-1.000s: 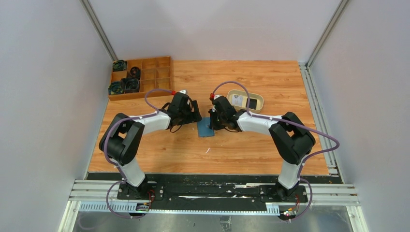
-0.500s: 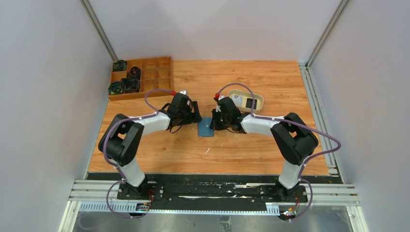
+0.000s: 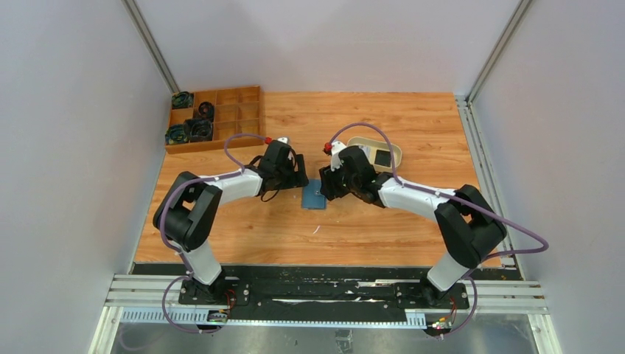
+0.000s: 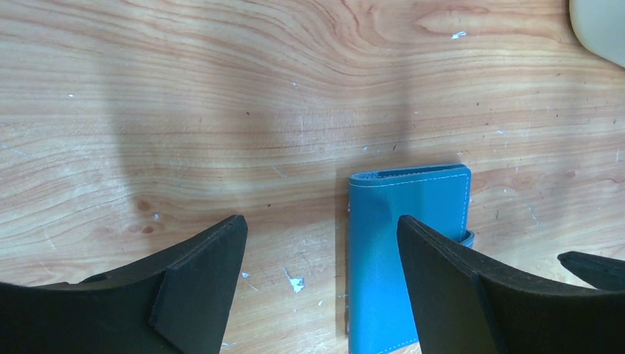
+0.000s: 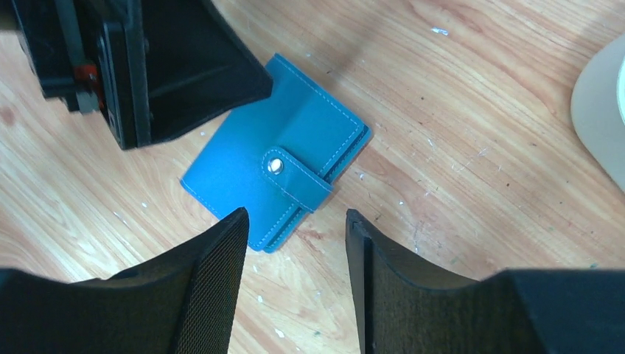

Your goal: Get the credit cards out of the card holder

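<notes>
Small teal-blue soft bifold card holder [image 5: 284,129] lies flat on wood desk [image 5: 457,147], snap strap [image 5: 301,184] fastened, btwn left tool [image 4: 318,240] & right tool [image 5: 295,221], both spread, gripping nothing, prob. poised to pin & unsnap it.

Teal-blue card holder [image 5: 247,181], cream tray [image 3: 377,139]

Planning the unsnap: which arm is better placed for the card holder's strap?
Probably right: the right claw, open, faces the snap strap on the card holder; the left claw sits at the opposite edge.
</notes>
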Available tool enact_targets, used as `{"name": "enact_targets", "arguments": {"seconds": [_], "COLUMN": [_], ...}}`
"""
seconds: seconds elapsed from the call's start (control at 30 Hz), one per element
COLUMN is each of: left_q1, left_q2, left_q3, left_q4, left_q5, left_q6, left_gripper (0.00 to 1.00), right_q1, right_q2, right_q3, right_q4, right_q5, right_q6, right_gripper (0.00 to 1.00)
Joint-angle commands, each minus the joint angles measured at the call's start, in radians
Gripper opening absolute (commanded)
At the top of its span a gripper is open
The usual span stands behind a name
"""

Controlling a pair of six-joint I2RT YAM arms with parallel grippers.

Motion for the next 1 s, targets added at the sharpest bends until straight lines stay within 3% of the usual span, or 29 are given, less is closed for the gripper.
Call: {"name": "enact_targets", "arguments": {"seconds": [0.0, 0.33, 0.77, 0.97], "left_q1": [-0.007, -0.007, -0.008, -0.008], "left_q2": [0.093, 0.136, 0.171, 0.169], "left_q3": [-0.028, -0.018, -0.005, -0.018], "left_q4": [-0.195, -0.189, -0.205, -0.201], "left_q5": [-0.018, 0.048, 0.047, 0.050], "left_q6": [0.030, 0.019, 0.031, 0.034], "left_gripper": [0.84, 0.82, 0.78, 0.74], "right_q1": [0.013, 0.022, 0.050, 0.050], "right_q2": [0.042, 0.172, 0.210, 0.247], "right_q3": [0.025, 0.095, 0.129, 0.151], "right_q4": [-0.065, -0.040, -0.007, -0.003], "right_q5": [-0.038, -0.120, -0.067, -0.098], "right_q6": [-0.181, -0.263, -0.289, -0.280], "right_gripper": [0.56, 0.55, 0.53, 0.43]}}
